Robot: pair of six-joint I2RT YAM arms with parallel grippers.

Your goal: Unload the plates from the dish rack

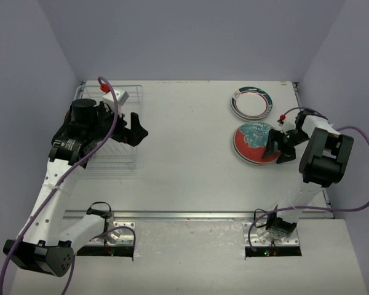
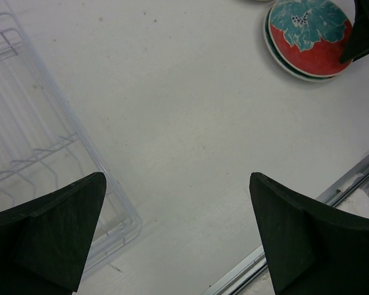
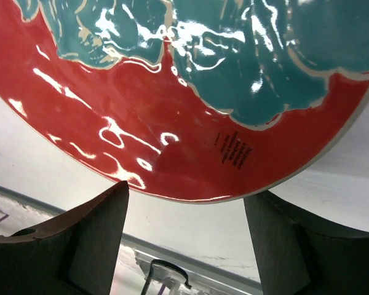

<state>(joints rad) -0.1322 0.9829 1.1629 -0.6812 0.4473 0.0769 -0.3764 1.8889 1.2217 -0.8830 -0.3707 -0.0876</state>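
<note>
From above, we see the left gripper (image 1: 136, 130) spread wide over the thin white wire dish rack (image 1: 128, 158) (far left). The right gripper (image 1: 278, 147) meets the red-rimmed, teal-patterned round plate (image 1: 252, 141), near the green-rimmed white plate (image 1: 252, 102). On the left wrist, the fingers stand apart above the white table (image 2: 190, 123). On the right wrist, the fingers are parted and the red rim is ungripped.

Dish rack (image 1: 126, 155) sits on the table (image 1: 190, 172), far left. Left gripper (image 1: 137, 130) hangs over the rack's right edge, just right of its wires. Two plate stacks on the far right, well apart from the rack: far stack (image 1: 252, 102) behind, near stack (image 1: 251, 142) just in front of it. Right gripper (image 1: 278, 147) is at the near stack's right edge, the top plate's (image 3: 172, 123) rim between its fingers.
</note>
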